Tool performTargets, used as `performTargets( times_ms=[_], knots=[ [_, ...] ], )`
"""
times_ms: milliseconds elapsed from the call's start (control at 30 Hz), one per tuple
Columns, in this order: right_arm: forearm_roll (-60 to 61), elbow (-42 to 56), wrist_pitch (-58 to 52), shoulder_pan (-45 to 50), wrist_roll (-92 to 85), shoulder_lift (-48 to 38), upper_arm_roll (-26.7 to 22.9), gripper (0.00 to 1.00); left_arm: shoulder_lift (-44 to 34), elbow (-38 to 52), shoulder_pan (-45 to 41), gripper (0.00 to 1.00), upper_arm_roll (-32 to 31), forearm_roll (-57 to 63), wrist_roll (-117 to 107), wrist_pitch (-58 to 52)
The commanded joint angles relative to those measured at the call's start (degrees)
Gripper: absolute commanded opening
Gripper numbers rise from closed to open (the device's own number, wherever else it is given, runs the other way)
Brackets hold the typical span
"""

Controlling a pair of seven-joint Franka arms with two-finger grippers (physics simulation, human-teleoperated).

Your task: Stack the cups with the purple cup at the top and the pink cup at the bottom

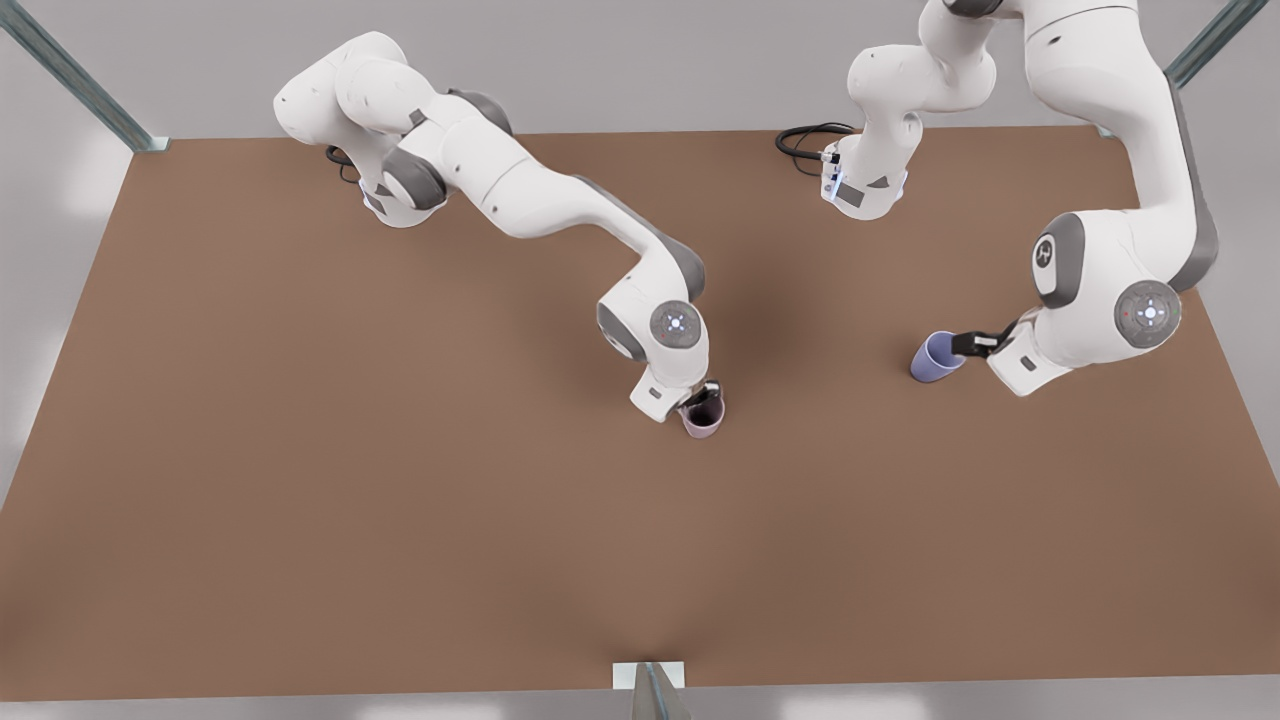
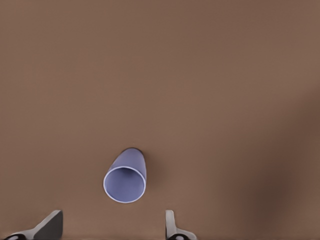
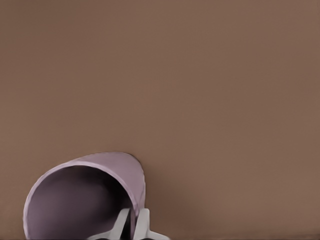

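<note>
Cups are well apart on the brown surface (image 1: 400,500), so no stacking has happened yet. Nearest the front camera, the pink cup (image 1: 703,412) stands close to the middle of the surface, with the right claw (image 1: 706,396) on it. In the right wrist view the two fingers (image 3: 142,222) are pinched on the rim wall of the pink cup (image 3: 115,172), one inside and one outside, so the grip looks made. I cannot tell whether the cup's base is on the surface or just above it.

Farther back, toward the front view's right, the purple cup (image 1: 935,358) sits tilted or seen at a slant, its mouth turned toward the left claw (image 1: 968,345). The left wrist view shows the purple cup (image 2: 125,177) ahead of that claw (image 2: 112,225), whose fingers (image 2: 50,225) are spread wide with nothing between them; the cup is near but not yet within the jaws.

By my judgement the task is at an early stage: the pink cup is gripped, the purple one is only approached. Left to do are closing on the purple cup, lifting it, carrying it across to the pink cup and lowering it inside, with the pink cup upright below.
</note>
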Motion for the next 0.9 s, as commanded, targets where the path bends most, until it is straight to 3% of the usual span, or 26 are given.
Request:
performTargets(
  times_ms=[0, 200, 367, 633, 667, 700, 733, 767, 867],
  knots=[
    [0.1, 0.0, 0.5, -0.1, 14.3, 0.2, 0.0, 0.24, -1.8, -5.0, 0.1, 1.0, 0.8, -0.2, 0.2, 11.9],
    [1.5, 0.0, 0.7, -0.2, 14.3, 0.2, 0.0, 0.22, -2.2, -17.5, 0.1, 1.0, 4.9, -0.5, 0.9, 25.7],
    [1.6, 0.0, -0.2, -0.1, 14.4, -0.9, 0.0, 0.34, -2.1, -26.0, 0.1, 1.0, 8.0, -0.5, 3.7, 34.3],
    [1.7, -0.7, -2.8, -0.3, 13.3, -3.6, -0.1, 0.36, 0.1, -29.3, 0.1, 1.0, 8.6, -0.5, 3.7, 36.7],
    [2.8, -5.7, -2.9, -0.7, 9.9, -8.0, -0.2, 0.36, 0.2, -29.5, 0.1, 1.0, 9.1, -0.5, 3.8, 36.7],
    [3.1, -13.6, -2.8, -2.5, 5.1, -15.0, -0.8, 0.43, 0.3, -29.6, 0.1, 1.0, 9.5, -0.5, 4.5, 36.6],
    [3.1, -22.4, -2.3, -7.3, 0.5, -23.5, -0.5, 0.68, 0.3, -29.6, 0.1, 1.0, 10.0, -0.5, 5.0, 36.4],
    [3.1, -35.4, 2.1, -10.7, -10.6, -33.9, -0.5, 1.0, 0.3, -29.6, 0.1, 1.0, 10.1, -0.5, 5.1, 36.2],
    [2.2, -46.2, -0.7, -24.6, -27.3, -48.3, -0.5, 1.0, 0.7, -30.4, 0.1, 1.0, 10.1, -0.5, 5.1, 36.6]
  ],
)
